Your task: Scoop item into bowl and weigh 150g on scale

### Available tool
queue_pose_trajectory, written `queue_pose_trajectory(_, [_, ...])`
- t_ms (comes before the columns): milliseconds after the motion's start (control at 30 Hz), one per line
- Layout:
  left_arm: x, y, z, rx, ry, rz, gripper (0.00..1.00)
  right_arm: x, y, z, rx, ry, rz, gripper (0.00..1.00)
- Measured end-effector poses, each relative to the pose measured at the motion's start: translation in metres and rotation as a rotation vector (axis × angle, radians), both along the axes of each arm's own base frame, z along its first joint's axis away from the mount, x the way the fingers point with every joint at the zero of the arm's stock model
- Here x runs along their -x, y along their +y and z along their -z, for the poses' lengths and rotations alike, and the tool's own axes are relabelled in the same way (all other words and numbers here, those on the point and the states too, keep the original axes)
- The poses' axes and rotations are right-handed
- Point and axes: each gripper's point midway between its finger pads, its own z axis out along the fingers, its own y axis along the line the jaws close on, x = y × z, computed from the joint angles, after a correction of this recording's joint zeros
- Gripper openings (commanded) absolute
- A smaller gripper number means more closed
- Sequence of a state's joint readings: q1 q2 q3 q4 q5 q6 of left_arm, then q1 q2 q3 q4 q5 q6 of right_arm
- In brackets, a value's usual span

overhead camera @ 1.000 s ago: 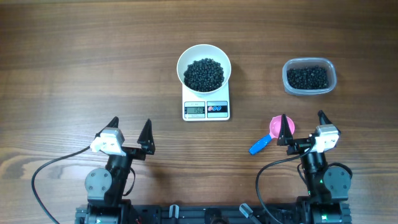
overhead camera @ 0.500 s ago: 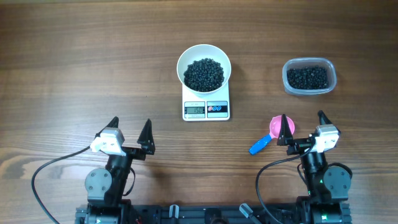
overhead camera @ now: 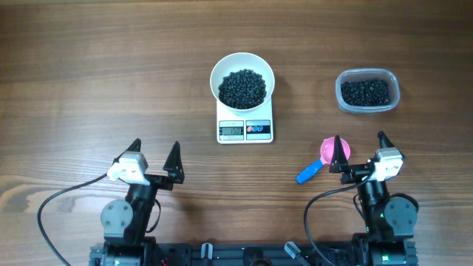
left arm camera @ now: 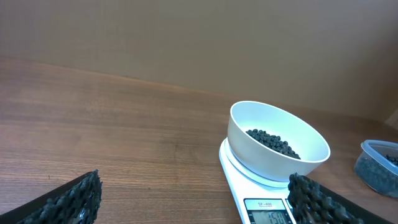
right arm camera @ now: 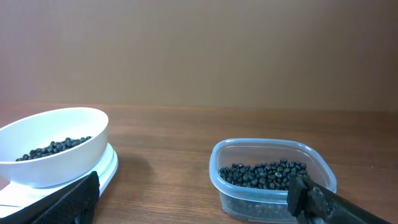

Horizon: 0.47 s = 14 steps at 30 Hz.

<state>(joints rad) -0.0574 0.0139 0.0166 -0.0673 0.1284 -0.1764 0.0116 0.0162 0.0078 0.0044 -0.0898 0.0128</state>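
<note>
Heaped in the middle of the bowl [overhead camera: 216,74]: the item [overhead camera: 242,87], a dark mound of small round beads, lying well below the white rim. Set squarely on the scale [overhead camera: 244,130], presumably so that the load can be read as it builds. Lit display [overhead camera: 232,131] turned toward the arms, its digits showing about 150. Judging by the sizeable heap and the scoop lying free, probably at or near the end of the weighing.

To the right of the scale and well apart from it: a clear plastic tub [overhead camera: 341,94] with more of the same beads [overhead camera: 366,91], evidently the supply, placed on the right arm's side for easy reach. Nearer the arms, between scale and tub: a pink scoop with a blue handle [overhead camera: 307,174], lying on the table [overhead camera: 89,74], held by nothing. Well below the inner finger of the right gripper [overhead camera: 359,140], with part of the pink cup hidden behind that finger from overhead.

At the right gripper, fingers spread wide with nothing between them, raised well above the table toward its front. At the left gripper [overhead camera: 155,148], the same: spread wide, empty, at the left front and well apart from every object. Both clear of the scale, likely so that no touch disturbs the reading.
</note>
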Motion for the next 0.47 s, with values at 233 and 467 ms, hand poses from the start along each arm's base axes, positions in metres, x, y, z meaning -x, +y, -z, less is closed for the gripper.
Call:
queue_pose_trajectory(233, [0.0, 0.0, 0.0, 0.0, 0.0, 0.0, 1.0, 0.0, 0.0, 0.0, 0.0, 0.0, 0.0, 1.0])
queue_pose_trajectory(467, [0.0, 0.0, 0.0, 0.0, 0.0, 0.0, 1.0, 0.0, 0.0, 0.0, 0.0, 0.0, 0.0, 1.0])
